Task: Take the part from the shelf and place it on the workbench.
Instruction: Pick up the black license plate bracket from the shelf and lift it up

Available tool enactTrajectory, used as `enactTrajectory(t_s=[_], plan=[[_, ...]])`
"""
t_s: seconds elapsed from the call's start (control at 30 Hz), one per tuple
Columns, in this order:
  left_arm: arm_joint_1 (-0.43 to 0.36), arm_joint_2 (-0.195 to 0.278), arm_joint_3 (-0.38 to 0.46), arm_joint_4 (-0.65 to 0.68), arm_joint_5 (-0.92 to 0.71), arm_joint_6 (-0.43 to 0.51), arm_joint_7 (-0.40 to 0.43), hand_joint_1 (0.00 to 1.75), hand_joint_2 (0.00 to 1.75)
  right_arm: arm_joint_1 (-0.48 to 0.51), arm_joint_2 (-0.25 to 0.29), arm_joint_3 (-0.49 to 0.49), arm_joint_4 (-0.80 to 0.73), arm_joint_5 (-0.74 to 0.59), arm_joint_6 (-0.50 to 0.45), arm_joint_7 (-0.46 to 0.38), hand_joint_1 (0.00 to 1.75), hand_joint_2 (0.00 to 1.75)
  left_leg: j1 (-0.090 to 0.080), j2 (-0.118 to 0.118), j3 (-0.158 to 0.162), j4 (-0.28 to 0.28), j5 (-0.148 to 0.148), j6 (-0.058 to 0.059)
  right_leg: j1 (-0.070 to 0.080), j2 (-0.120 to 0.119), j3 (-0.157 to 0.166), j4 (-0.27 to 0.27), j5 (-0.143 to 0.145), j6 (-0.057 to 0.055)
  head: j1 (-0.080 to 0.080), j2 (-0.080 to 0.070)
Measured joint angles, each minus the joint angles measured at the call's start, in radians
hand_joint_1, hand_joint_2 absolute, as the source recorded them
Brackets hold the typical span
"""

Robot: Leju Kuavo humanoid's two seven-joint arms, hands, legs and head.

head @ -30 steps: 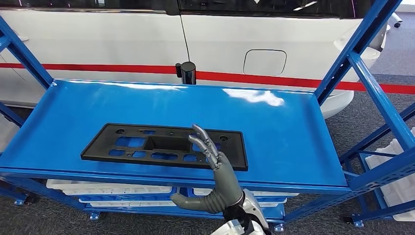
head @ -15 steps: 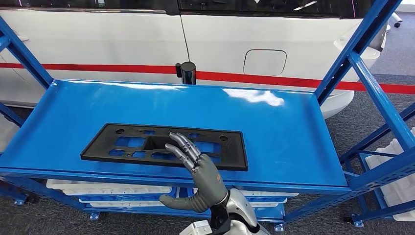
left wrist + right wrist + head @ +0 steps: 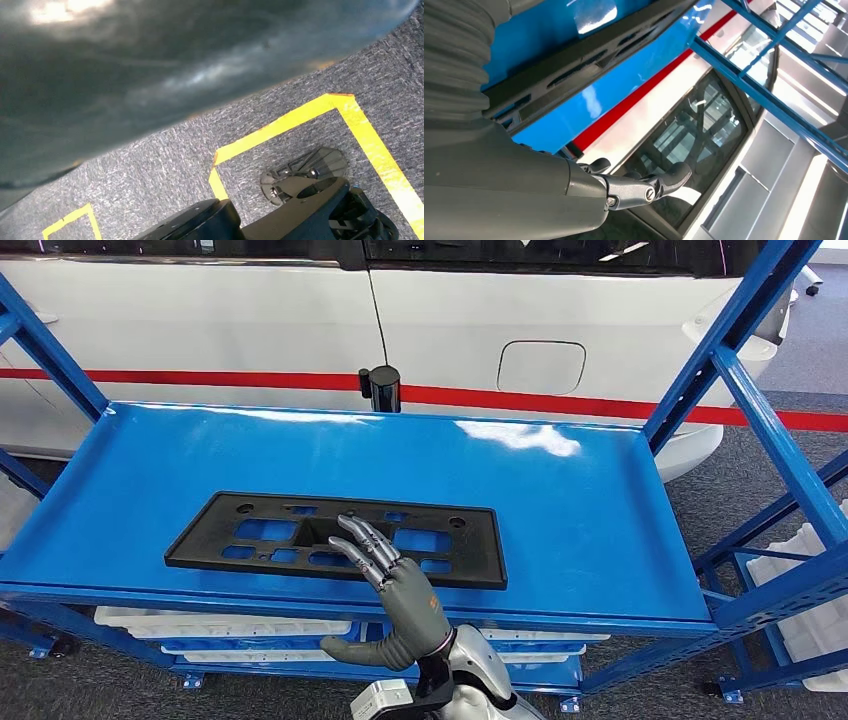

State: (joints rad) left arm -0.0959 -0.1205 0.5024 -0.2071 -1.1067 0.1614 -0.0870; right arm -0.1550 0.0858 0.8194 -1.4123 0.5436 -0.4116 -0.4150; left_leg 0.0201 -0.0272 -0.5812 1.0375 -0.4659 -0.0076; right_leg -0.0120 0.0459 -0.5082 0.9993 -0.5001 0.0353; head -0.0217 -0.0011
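While part (image 3: 337, 539) lay flat near front edge of blue shelf (image 3: 560, 490), right hand (image 3: 385, 585) hovered over its middle, fingers spread, holding nothing. Left hand: open, idle. Risk judged: one-handed grasp on long flat panel could tilt it, slip.

My right hand (image 3: 408, 602) is up, fingers (image 3: 362, 544) spread, holding nothing. Black part (image 3: 300, 537) lies flat on blue shelf (image 3: 560, 500) under fingertips; contact unclear. White car (image 3: 250, 330) well beyond.
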Motion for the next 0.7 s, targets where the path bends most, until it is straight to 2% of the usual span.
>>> enactTrajectory(t_s=[0.43, 0.57, 0.7], plan=[[-0.002, 0.0, 0.0, 0.0, 0.0, -0.001, 0.0, 0.0, 0.0, -0.008, 0.01, 0.007, 0.023, 0.0, 0.0, 0.0, 0.0, 1.75, 0.0, 0.0, 0.0, 0.0, 0.0, 0.0, 0.0, 0.0, 0.0, 0.0, 0.0, 0.0, 0.0, 0.0], [-0.011, 0.0, 0.0, 0.0, -0.002, -0.003, 0.001, 0.0, 0.0, -0.031, 0.031, 0.021, 0.07, 0.013, -0.004, 0.011, 0.0, 1.75, 0.0, 0.0, 0.0, 0.0, 0.0, 0.0, 0.0, 0.0, 0.0, 0.0, 0.0, 0.0, 0.0, 0.0], [-0.014, 0.0, 0.0, 0.0, -0.008, -0.009, 0.006, 0.0, 0.0, -0.078, 0.067, 0.045, 0.133, 0.055, -0.052, 0.048, 0.0, 1.75, 0.0, 0.0, 0.0, 0.0, 0.0, 0.0, 0.0, 0.0, 0.0, 0.0, 0.0, 0.0, 0.0, 0.0]])
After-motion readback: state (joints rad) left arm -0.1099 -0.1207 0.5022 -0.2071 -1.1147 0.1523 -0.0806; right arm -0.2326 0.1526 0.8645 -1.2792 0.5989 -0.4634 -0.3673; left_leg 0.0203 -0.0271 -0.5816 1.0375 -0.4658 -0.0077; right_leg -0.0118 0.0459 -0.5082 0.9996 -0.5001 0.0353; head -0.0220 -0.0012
